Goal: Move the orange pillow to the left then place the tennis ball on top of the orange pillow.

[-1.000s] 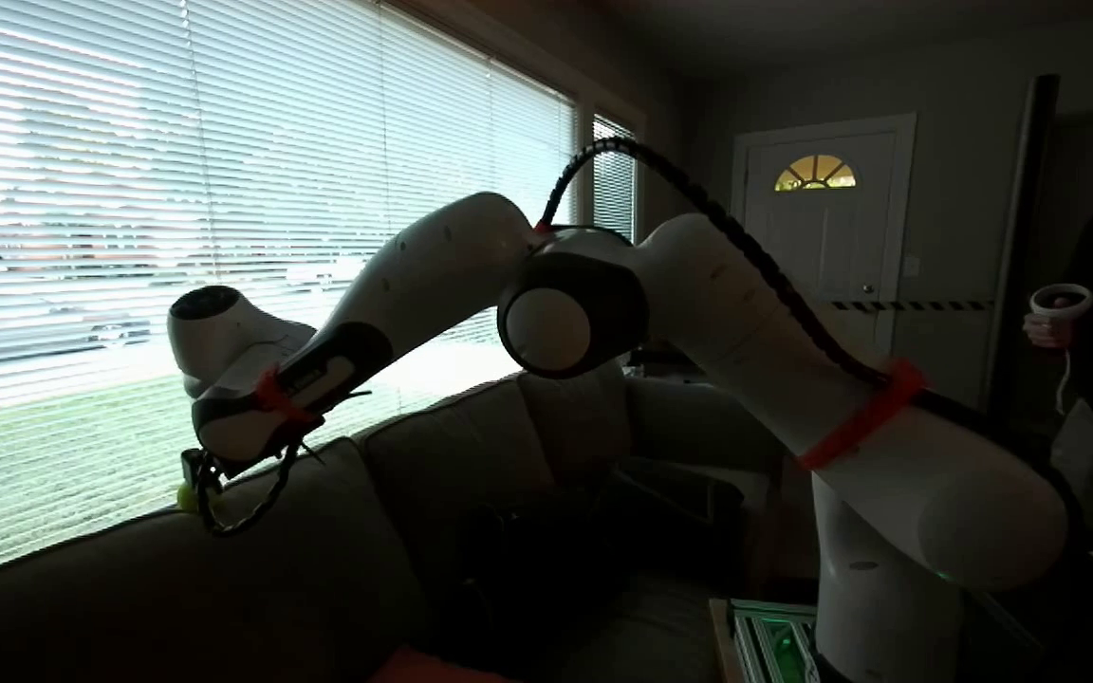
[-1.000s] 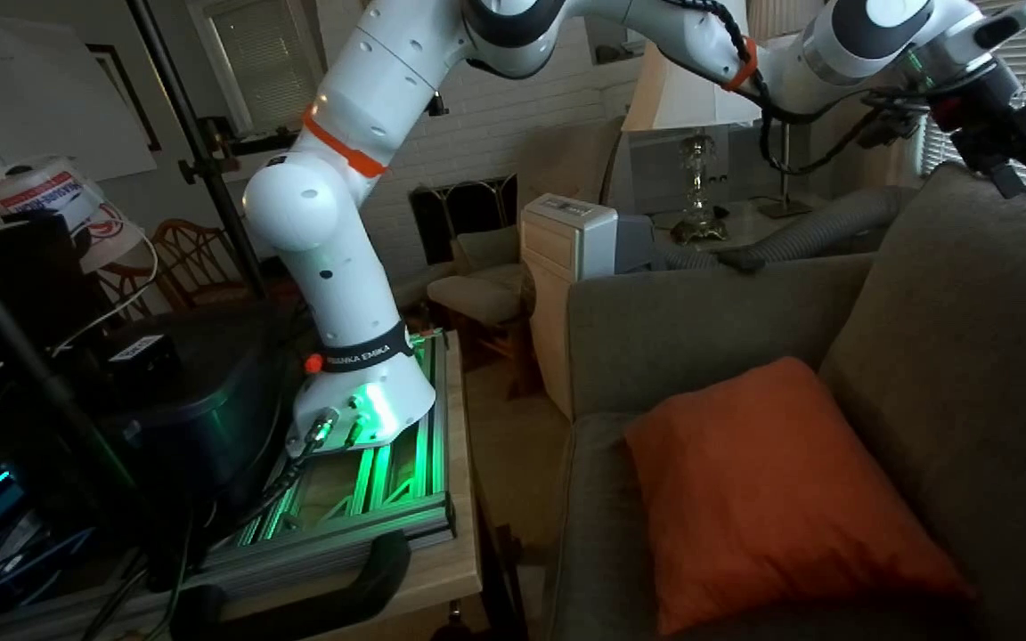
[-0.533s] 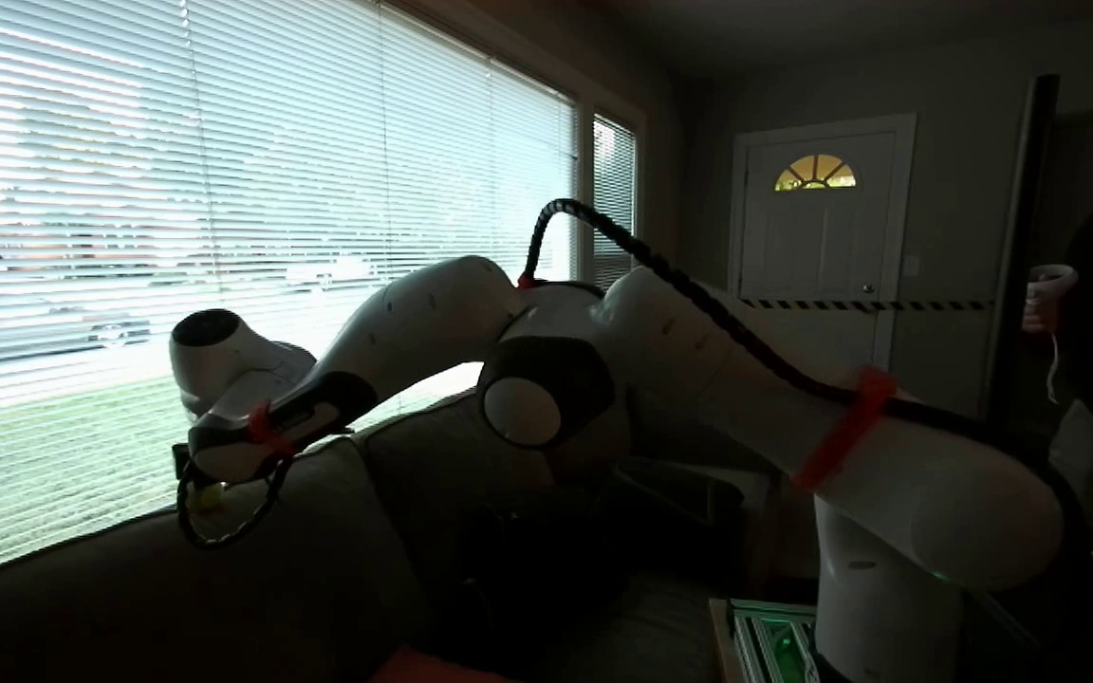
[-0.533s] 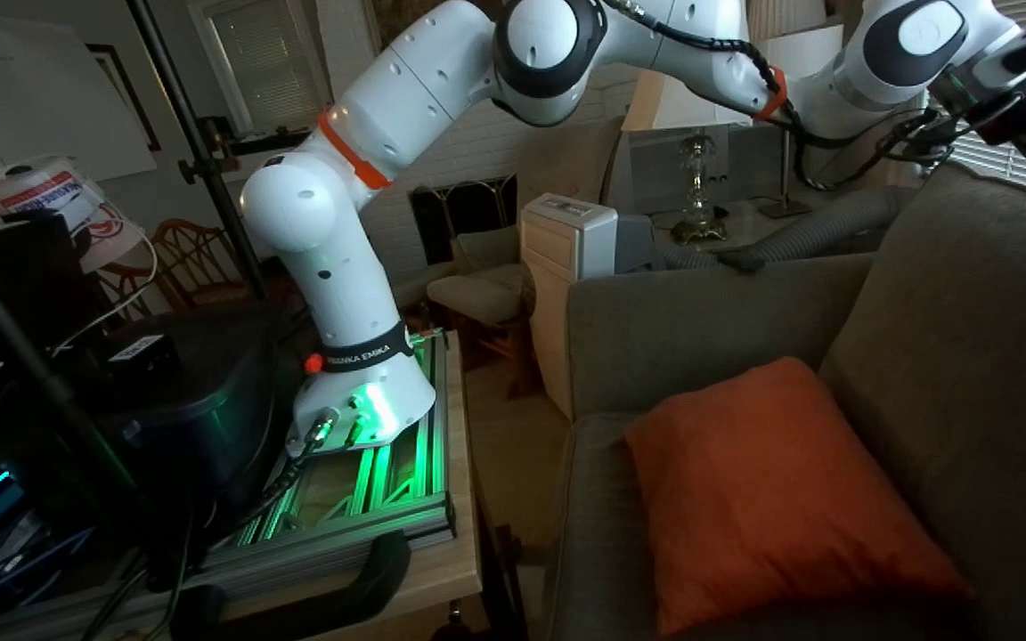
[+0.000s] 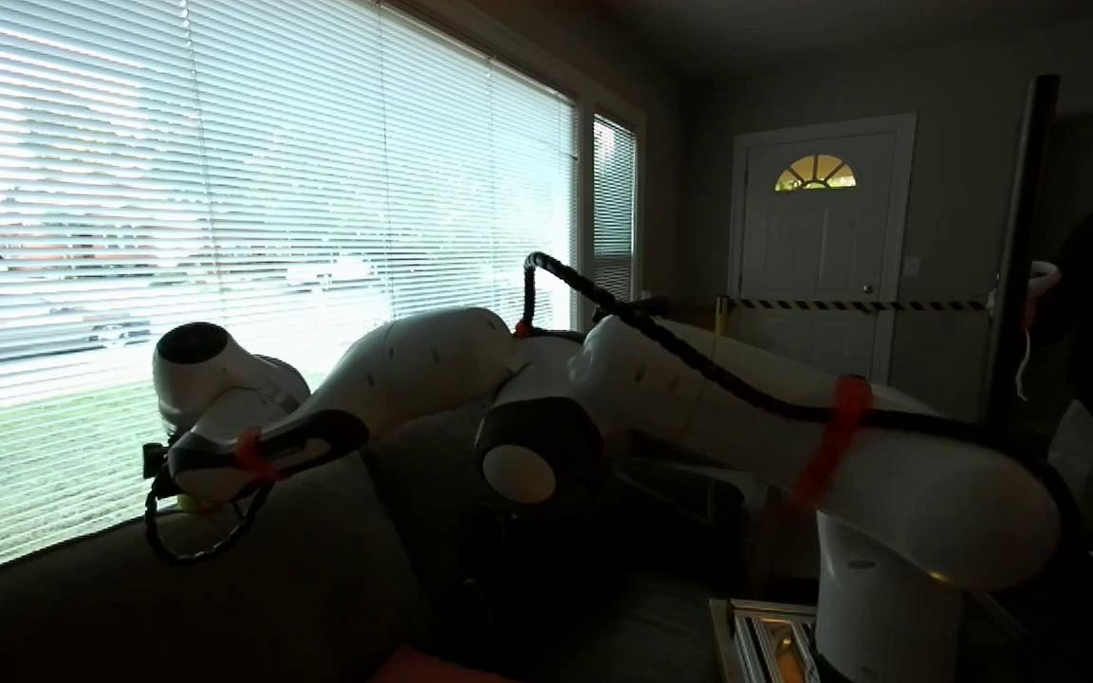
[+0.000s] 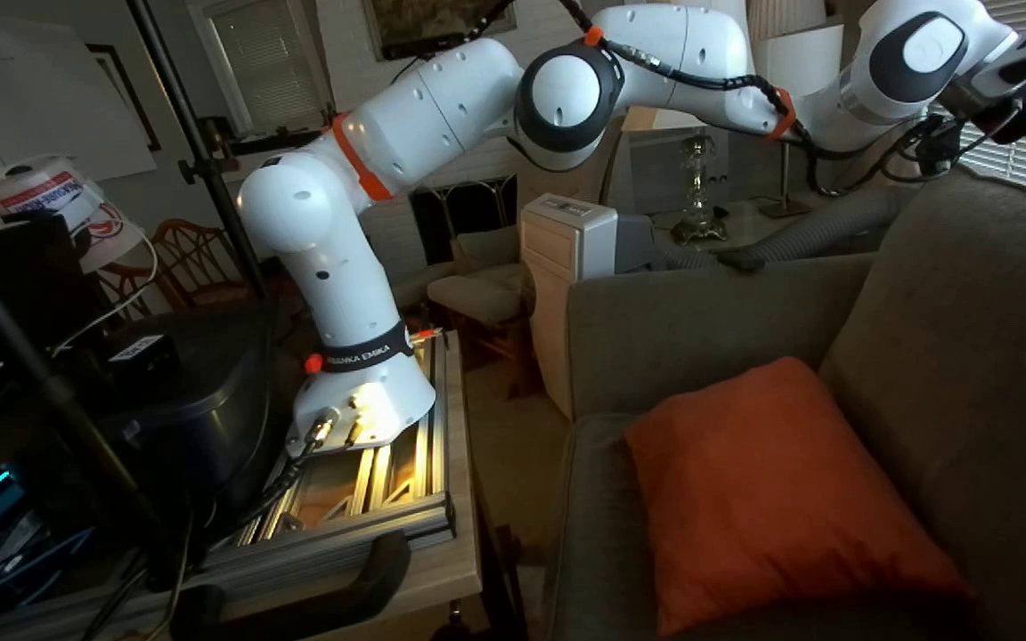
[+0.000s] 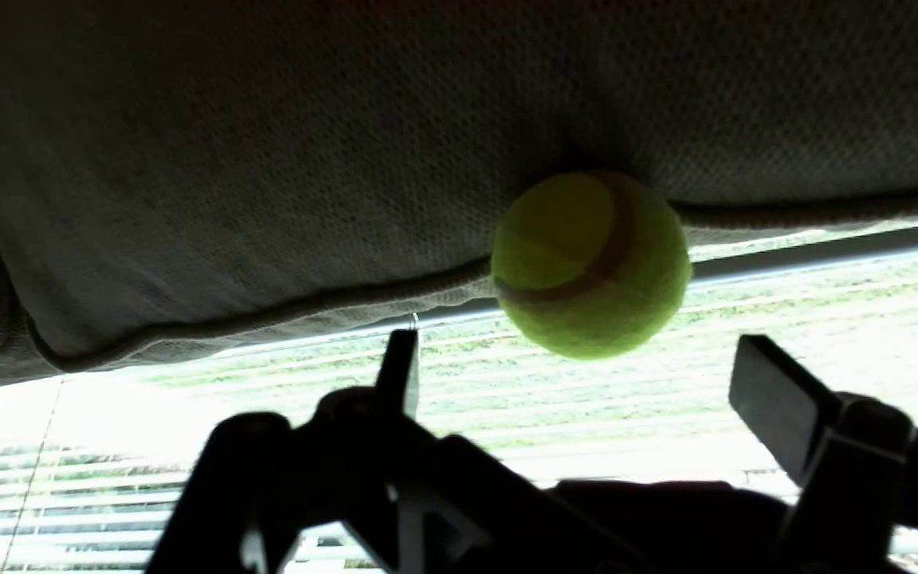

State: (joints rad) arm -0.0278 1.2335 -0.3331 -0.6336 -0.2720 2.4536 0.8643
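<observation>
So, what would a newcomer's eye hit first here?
Probably the orange pillow, bright on the couch seat in an exterior view. The white arm stretches across both exterior views. In the wrist view, the tennis ball shows at the edge of the backrest, ahead of the open gripper.

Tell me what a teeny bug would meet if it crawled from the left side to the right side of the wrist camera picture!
Thin blind cord → one pincer fingertip → tennis ball → other pincer fingertip.
</observation>
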